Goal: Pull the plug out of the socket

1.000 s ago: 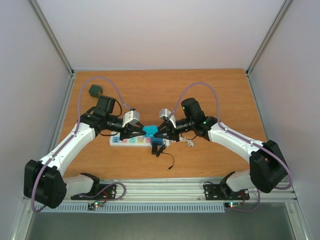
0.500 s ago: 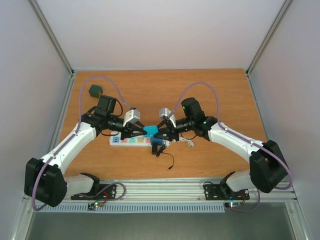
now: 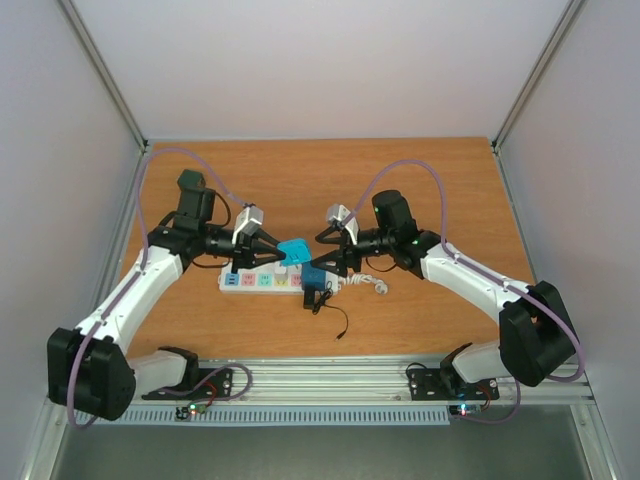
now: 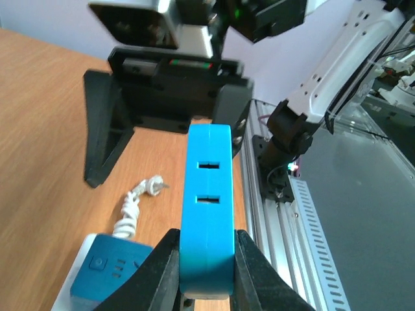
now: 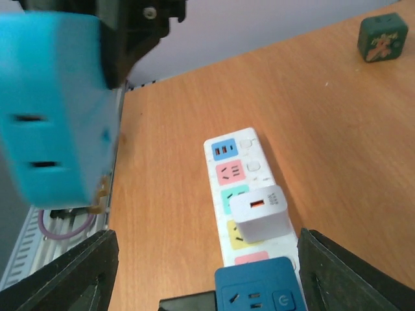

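Observation:
The plug point(image 3: 294, 250) is a bright blue block with two slots, held in the air well above the socket point(image 3: 262, 281), a long white strip with pastel panels. My left gripper point(image 3: 279, 250) is shut on the plug point(image 4: 207, 201), one finger on each flat side, with the left gripper point(image 4: 207, 259) at its lower end. In the right wrist view the plug point(image 5: 55, 110) hangs at upper left, brass prongs showing beneath, clear of the socket point(image 5: 227, 172). My right gripper point(image 3: 322, 257) stands open just right of the plug, holding nothing; its fingers point(image 5: 71, 275) are well above the strip.
A white USB charger point(image 5: 259, 210) and a dark blue adapter point(image 5: 259, 288) sit plugged into the strip. A black plug with a thin cord point(image 3: 320, 300) lies in front. The strip's curly white cord point(image 3: 375, 286) trails right. A dark green cube point(image 5: 382, 35) rests at the far left.
My right gripper has let go of the blue plug, opened and backed off to the right. The left gripper has drawn the plug up and slightly left.

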`<state>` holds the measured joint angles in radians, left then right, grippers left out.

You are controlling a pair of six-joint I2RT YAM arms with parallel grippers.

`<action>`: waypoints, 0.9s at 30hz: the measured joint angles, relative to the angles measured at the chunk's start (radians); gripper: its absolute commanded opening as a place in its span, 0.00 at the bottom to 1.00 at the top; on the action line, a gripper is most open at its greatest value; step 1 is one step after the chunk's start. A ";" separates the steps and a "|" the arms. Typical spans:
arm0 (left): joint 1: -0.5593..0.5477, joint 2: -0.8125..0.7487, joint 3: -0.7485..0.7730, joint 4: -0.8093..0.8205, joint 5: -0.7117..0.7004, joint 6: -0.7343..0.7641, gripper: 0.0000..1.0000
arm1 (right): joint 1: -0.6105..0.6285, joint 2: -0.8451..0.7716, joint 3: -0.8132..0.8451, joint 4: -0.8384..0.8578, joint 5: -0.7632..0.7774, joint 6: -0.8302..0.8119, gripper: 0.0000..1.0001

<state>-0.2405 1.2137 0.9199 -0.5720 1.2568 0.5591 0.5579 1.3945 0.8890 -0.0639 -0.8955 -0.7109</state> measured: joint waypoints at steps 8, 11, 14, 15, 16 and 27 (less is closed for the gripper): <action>-0.001 -0.099 -0.060 0.241 0.056 -0.246 0.01 | 0.021 0.003 -0.002 0.128 0.026 0.080 0.86; -0.001 -0.099 -0.087 0.312 0.058 -0.330 0.01 | 0.038 0.009 -0.002 0.161 0.025 0.109 0.86; -0.001 -0.099 -0.099 0.368 0.059 -0.396 0.01 | 0.048 0.014 0.002 0.176 0.025 0.129 0.86; -0.001 -0.099 -0.101 0.387 0.059 -0.414 0.01 | 0.051 0.016 0.004 0.177 0.024 0.134 0.86; -0.001 -0.099 -0.105 0.406 0.059 -0.430 0.01 | 0.053 0.016 0.006 0.180 0.023 0.138 0.86; -0.001 -0.100 -0.140 0.528 0.043 -0.553 0.01 | 0.064 0.016 0.006 0.198 0.009 0.174 0.84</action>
<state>-0.2413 1.1141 0.7803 -0.0441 1.3003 0.0063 0.6220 1.4109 0.8955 0.1337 -0.8867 -0.5365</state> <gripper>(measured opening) 0.181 0.853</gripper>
